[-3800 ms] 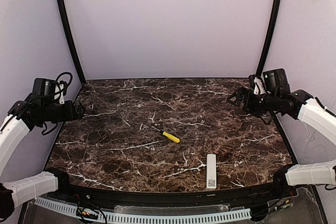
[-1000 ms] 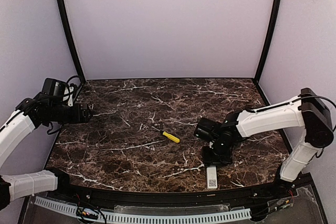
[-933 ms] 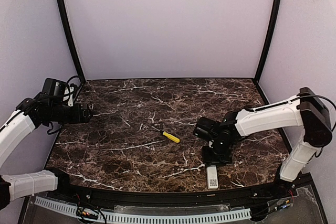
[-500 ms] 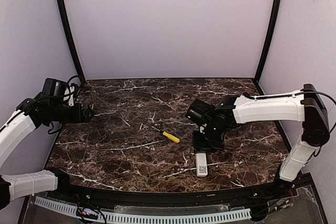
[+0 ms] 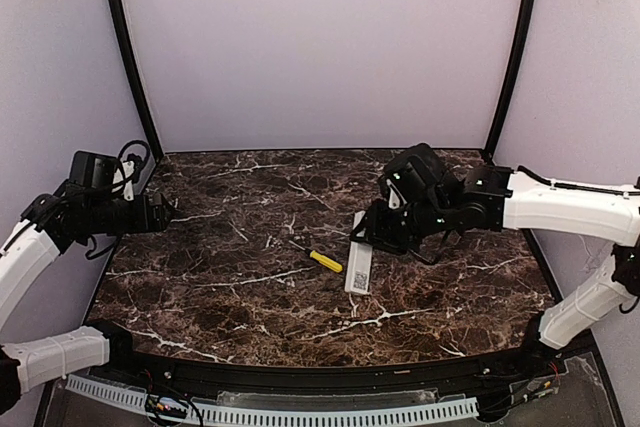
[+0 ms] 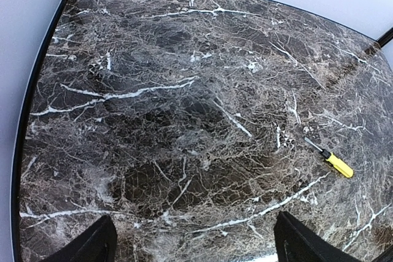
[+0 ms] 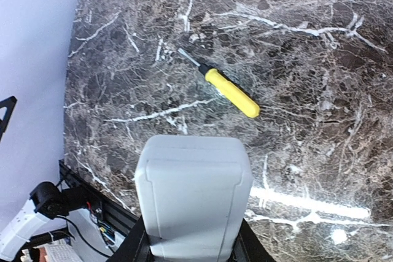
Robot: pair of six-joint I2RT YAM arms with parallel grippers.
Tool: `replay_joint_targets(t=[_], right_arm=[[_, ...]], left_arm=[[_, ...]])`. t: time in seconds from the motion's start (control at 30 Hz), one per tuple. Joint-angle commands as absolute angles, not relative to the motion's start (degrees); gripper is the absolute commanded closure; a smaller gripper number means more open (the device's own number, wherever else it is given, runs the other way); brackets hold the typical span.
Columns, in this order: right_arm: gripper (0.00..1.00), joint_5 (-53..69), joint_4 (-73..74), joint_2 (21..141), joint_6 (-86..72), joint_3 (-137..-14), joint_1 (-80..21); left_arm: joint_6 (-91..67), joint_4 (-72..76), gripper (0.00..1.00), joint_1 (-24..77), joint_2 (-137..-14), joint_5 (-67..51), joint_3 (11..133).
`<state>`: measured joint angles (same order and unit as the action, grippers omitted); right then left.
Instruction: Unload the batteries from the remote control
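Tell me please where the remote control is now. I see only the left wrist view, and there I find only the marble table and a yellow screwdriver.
Observer: The right gripper holds the remote control by one end, near the middle of the table.
Operator: Is it near the screwdriver?
Observer: Yes. In the top view its free end is just right of the yellow handle of the screwdriver, apart from it.
Operator: Are the batteries out?
Observer: No batteries show in any view. In the right wrist view the remote's battery cover looks closed.
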<state>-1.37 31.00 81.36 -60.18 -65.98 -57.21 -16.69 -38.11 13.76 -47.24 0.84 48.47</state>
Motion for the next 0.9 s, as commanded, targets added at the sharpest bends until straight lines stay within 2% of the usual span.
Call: replay_joint_targets(t=[0.0,0.53,0.87], right_arm=[[1.00,-0.2,22.9,78.3,-65.2,-64.1,-56.8],[1.00,-2.0,22.6,82.4,-87.0,-71.7,-56.8],[1.00,-6.3,23.1,85.6,-105.3,-72.6,-56.8]], left_arm=[[-16.7,-37.1,0.11,14.0,-45.7,0.2,47.3],[-21.7,-31.5,0.16,18.4,-46.8,-10.9,51.2],[-22.7,-24.8,0.18,24.4,-50.3,-12.6,52.3]])
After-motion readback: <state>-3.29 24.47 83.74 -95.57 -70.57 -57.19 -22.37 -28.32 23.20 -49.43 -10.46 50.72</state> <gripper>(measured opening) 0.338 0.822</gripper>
